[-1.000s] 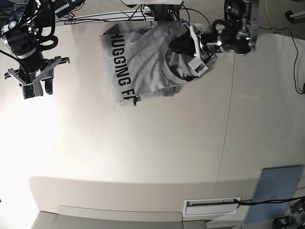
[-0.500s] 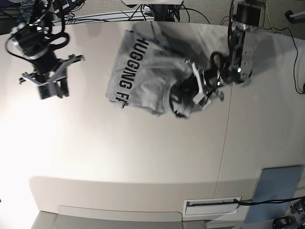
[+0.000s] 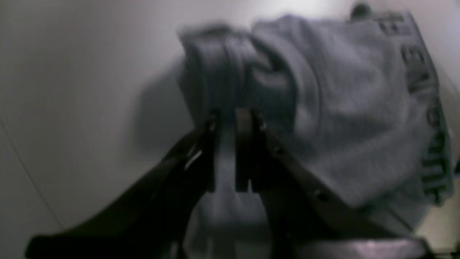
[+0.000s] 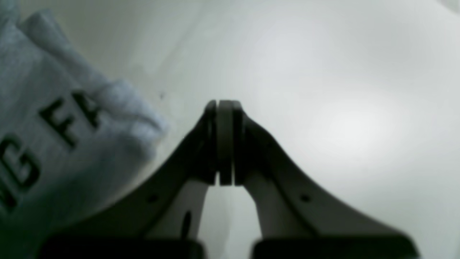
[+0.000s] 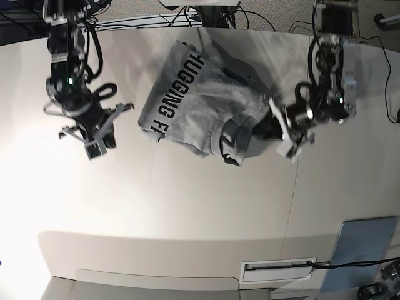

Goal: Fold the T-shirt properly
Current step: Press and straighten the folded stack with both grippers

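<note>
Although only the base view spells "HUGGING" on the shirt (image 5: 197, 100), wrist views show left gripper (image 3: 225, 115) parted, right (image 4: 224, 106) clenched.

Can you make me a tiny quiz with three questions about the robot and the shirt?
1. True or false: the T-shirt is plain blue.
2. Fill in the blank: the first whole word printed on the shirt is ____.
3. Which is nearer the blue-grey panel in the base view: (a) the left hand or (b) the right hand?
Key: 1 false; 2 HUGGING; 3 a.
</note>
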Motion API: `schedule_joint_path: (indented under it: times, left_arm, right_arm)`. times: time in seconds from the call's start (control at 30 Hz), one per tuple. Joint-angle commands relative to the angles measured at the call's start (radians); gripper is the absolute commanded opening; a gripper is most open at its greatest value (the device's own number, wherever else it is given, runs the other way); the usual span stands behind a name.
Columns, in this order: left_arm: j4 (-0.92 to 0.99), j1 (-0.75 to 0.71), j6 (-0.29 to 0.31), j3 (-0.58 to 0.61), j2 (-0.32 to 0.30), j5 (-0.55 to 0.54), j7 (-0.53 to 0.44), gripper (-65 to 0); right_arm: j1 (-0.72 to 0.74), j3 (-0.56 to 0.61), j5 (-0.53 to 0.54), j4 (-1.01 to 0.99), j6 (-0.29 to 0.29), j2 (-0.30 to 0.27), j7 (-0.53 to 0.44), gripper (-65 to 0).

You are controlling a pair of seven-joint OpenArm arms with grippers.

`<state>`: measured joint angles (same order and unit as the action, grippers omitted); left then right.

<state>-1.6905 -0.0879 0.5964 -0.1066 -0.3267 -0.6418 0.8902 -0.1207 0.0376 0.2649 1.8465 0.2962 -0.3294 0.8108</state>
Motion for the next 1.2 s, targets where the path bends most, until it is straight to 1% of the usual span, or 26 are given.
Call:
schedule_joint_path:
  times: [0.0,0.07,0.17,0.3,0.37,0.47,0.53,0.6,0.67,0.73,0.8,0.9,1.0,1.17]
  left_arm:
    - [-0.019,-0.015,0.006,-0.009,-0.003,-0.018,-0.016,-58.1]
    - [-0.019,-0.068,0.006,-0.009,-0.003,-0.02,-0.02,-58.1]
    - [-0.019,-0.141,0.006,-0.009,-0.002,-0.055,-0.035,-58.1]
    - [-0.018,-0.217,0.006,-0.009,0.019,-0.051,-0.047,-58.1]
    - [-0.016,-0.25,0.005,-0.009,0.033,-0.034,-0.069,-58.1]
    - [0.0,-0.291,-0.006,-0.009,0.045,0.053,-0.184,-58.1]
    - [0.021,-0.3,-0.051,-0.009,0.052,0.122,-0.262,-58.1]
    - [0.049,-0.296,-0.091,-0.008,0.056,0.187,-0.315,-58.1]
    - [0.082,-0.282,-0.112,-0.009,0.055,0.241,-0.369,-58.1]
    - [0.126,-0.254,-0.115,-0.008,0.055,0.286,-0.41,-58.1]
    - [0.177,-0.208,-0.114,-0.008,0.055,0.311,-0.438,-58.1]
    - [0.256,-0.119,-0.113,-0.007,0.056,0.314,-0.446,-58.1]
    - [0.323,-0.02,-0.094,-0.007,0.06,0.313,-0.446,-58.1]
    - [0.353,0.103,-0.057,-0.007,0.06,0.313,-0.443,-58.2]
  right_arm:
    - [0.039,0.009,0.003,-0.018,-0.004,-0.011,-0.019,-65.0]
    - [0.088,0.047,0.004,-0.084,-0.001,-0.011,-0.018,-65.0]
    - [0.14,0.116,0.003,-0.147,0.008,-0.011,-0.013,-65.0]
    - [0.157,0.196,0.002,-0.156,0.01,-0.011,-0.007,-65.0]
    - [0.156,0.225,0.003,-0.156,0.01,-0.011,0.003,-65.0]
    - [0.154,0.259,0.003,-0.156,0.01,-0.012,0.018,-65.0]
    - [0.15,0.272,0.003,-0.156,0.01,-0.012,0.025,-65.0]
    - [0.138,0.275,0.003,-0.156,0.011,-0.012,0.035,-65.0]
    - [0.122,0.275,0.005,-0.156,0.024,-0.012,0.065,-65.0]
    - [0.105,0.275,0.024,-0.156,0.046,-0.012,0.106,-65.0]
    - [0.08,0.275,0.038,-0.148,0.047,-0.012,0.117,-65.0]
    - [0.024,0.275,0.042,-0.108,0.047,-0.011,0.105,-65.0]
    - [-0.046,0.276,0.041,-0.045,0.047,-0.011,0.085,-65.0]
    - [-0.134,0.276,0.041,0.032,0.042,-0.011,0.001,-65.0]
